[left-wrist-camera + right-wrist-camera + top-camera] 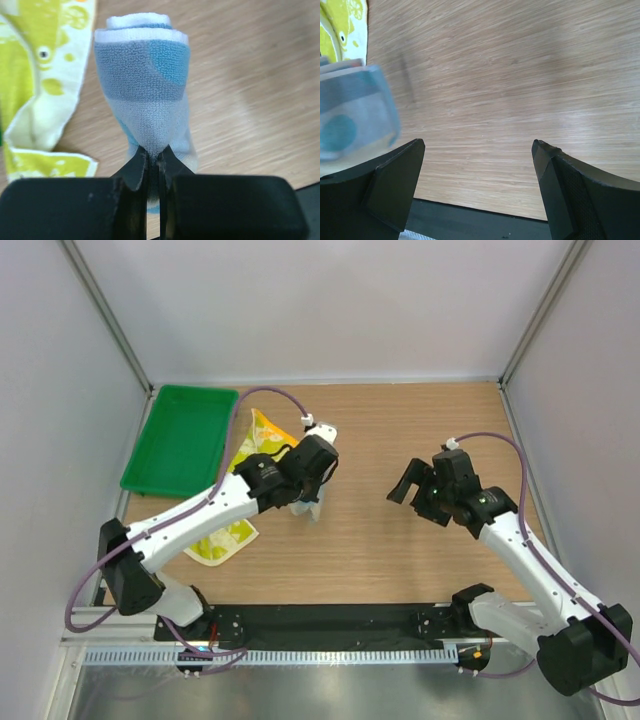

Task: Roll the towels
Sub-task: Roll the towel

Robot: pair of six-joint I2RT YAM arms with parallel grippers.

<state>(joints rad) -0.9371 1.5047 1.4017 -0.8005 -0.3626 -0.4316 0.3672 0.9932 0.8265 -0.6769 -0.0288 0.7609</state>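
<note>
On the desk's point(400, 550) left half, left tool point(152, 155) held up the folded light-blue terry towel point(142, 90); right tool point(477, 145) gaped, empty. Likely next: lay the blue towel down on the table.

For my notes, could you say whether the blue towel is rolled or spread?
Neither: blue towel hangs loosely folded, left gripper pinching it.

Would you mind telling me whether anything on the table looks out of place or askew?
The blue towel is folded, but the left fingers pinch one end, so it tapers unevenly. The yellow towel lies unrolled and rumpled beside the tray.
</note>
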